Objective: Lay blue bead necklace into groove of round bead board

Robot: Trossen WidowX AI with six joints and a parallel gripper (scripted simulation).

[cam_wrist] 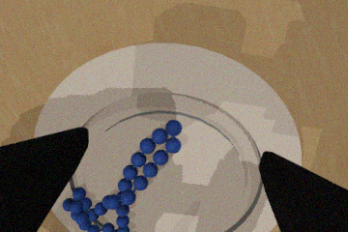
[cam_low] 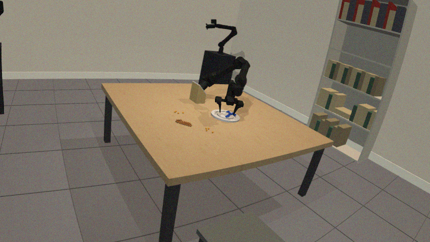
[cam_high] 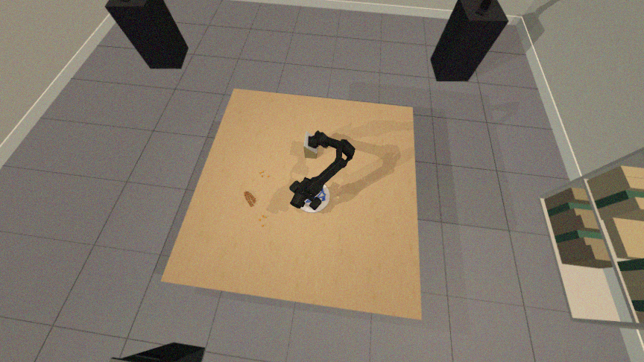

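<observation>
1. near the middle of the wooden table, slightly toward its near edge, sits the round bead board: a flat, pale grey disc, smooth, with a thin dark circular groove running inside its rim.
2. blue bead necklace: small glossy round beads, deep blue. it lies on the board in a doubled strand running diagonally across the inner area, with a bunched loop at the lower left that meets the groove line. most of the strand is inside the ring, not along the groove.
3. table top is matte tan with faint grain. a brown beaded strand and loose orange beads lie toward the left edge, well apart from the board.
4. hard to make out: in the top view the arm covers most of the board, so only a sliver of white and blue shows. wrist view cuts off the finger bases and the board's lower rim.
5. gripper: fingers spread to nearly full width, one on each side of the necklace, empty. whether the tips touch the board cannot be told.
</observation>
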